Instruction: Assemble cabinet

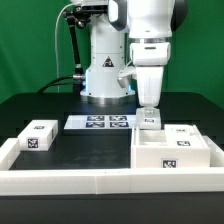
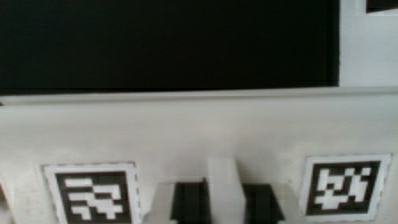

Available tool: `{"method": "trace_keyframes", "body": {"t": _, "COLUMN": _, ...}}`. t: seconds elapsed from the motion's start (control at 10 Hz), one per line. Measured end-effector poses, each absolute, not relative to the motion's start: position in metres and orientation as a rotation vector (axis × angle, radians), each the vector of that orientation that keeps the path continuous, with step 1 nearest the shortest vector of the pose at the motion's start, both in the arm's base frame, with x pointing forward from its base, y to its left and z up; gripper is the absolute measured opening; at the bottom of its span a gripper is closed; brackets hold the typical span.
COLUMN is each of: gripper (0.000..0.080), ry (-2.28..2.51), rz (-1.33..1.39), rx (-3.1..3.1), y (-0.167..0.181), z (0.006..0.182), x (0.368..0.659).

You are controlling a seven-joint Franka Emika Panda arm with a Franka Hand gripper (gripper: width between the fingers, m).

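Observation:
The cabinet (image 1: 176,148) is a large white blocky piece with tags, lying on the black table at the exterior view's right. My gripper (image 1: 148,110) hangs straight down over its far left corner, where it holds a small separate tagged part (image 1: 150,121). In the wrist view the held part's white surface (image 2: 196,130) fills the lower half, with one tag (image 2: 93,192) on one side and another tag (image 2: 347,185) on the other. My gripper (image 2: 222,205) has its dark fingers (image 2: 185,203) pressed against both sides of a thin white rib (image 2: 222,180) of the held part.
A small white tagged block (image 1: 38,135) lies at the exterior view's left. The marker board (image 1: 108,122) lies in front of the robot base (image 1: 105,75). A long white border rail (image 1: 90,182) runs along the front and up the left side.

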State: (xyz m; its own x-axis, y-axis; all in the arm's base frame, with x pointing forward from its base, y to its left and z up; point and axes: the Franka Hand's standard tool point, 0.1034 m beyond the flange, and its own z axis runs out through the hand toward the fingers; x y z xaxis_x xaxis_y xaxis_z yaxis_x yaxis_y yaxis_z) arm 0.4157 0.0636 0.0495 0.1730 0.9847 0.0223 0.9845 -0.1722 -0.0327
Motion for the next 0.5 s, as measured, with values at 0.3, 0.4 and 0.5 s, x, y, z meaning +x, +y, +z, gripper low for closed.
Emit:
{"method": "trace_keyframes", "body": {"t": 0.3, "gripper": 0.0071, "ry": -1.989, "rz": 0.011, "rx": -2.390, "y": 0.062, "z": 0.057, "x": 0.432}}
{"method": "trace_keyframes", "body": {"t": 0.4, "gripper": 0.0071, "ry": -1.983, "rz": 0.002, "rx": -2.399, "y": 0.063, "z": 0.059, "x": 0.435}}
{"method": "trace_keyframes", "body": {"t": 0.5, "gripper": 0.0071, "ry": -1.981, "rz": 0.006, "rx": -2.398, "y": 0.063, "z": 0.058, "x": 0.434}}
